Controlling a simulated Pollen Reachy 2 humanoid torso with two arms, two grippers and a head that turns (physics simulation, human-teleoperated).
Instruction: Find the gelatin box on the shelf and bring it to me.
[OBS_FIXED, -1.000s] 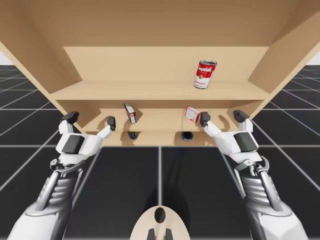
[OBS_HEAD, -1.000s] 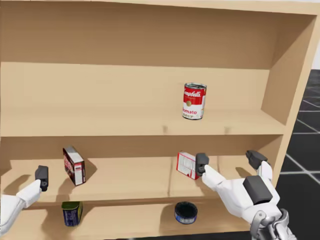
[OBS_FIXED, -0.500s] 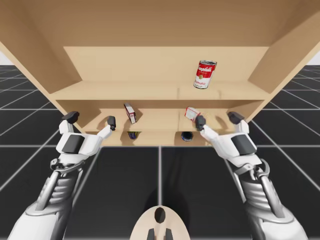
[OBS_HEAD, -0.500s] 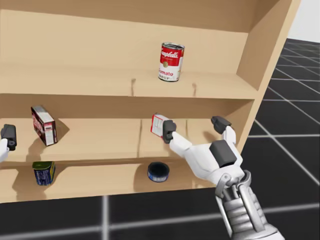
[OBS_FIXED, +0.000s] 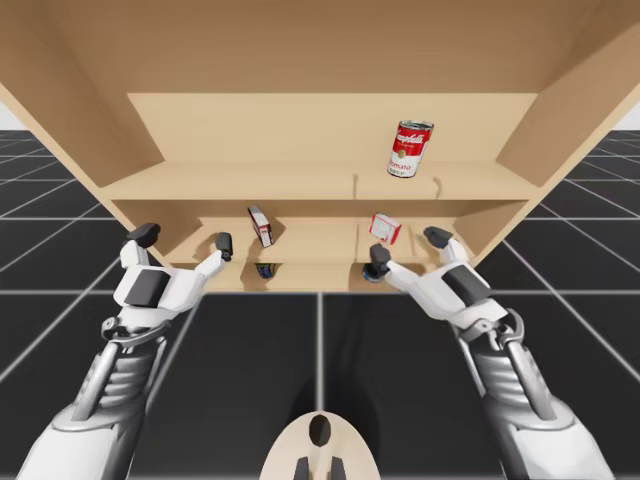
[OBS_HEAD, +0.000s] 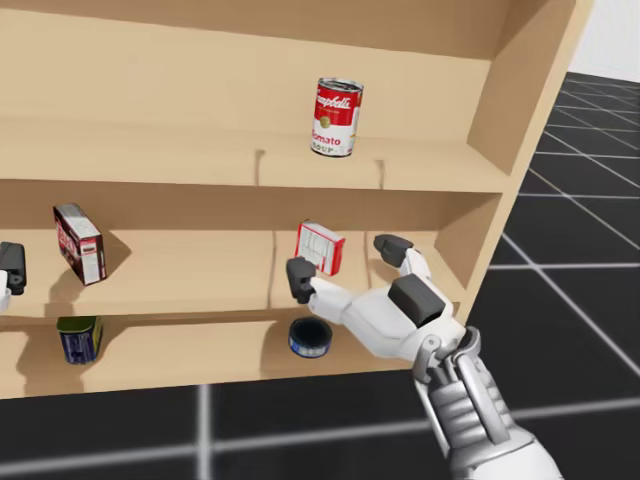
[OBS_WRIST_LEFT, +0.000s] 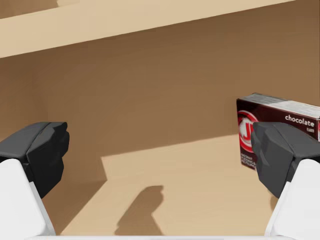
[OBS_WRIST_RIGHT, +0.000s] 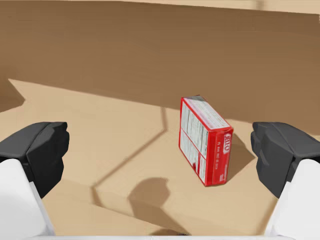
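Our right pincer (OBS_WRIST_RIGHT: 161, 152) is gaping wide, having slid leftward so the red gelatin box (OBS_WRIST_RIGHT: 205, 142) is standing ahead of its fingers, untouched on the middle shelf (OBS_WRIST_RIGHT: 75, 115). Our head has been turning along. We are judging a grasp near. Our left pincer (OBS_WRIST_LEFT: 160, 160) is idling wide. Pale wood is standing over dark gridded floor (OBS_FIXED: 250, 350).

Boxes: two. One red box (OBS_HEAD: 320, 247), one dark-red box (OBS_HEAD: 80, 243).
Cans: three. One tall red-and-white can (OBS_HEAD: 335, 117), one upright blue can (OBS_HEAD: 78, 339), one flat dark-blue can (OBS_HEAD: 310, 338).
Shelf unit (OBS_HEAD: 150, 160): one, three boards in sight.
Per board: upper one thing, middle two, lowest two.
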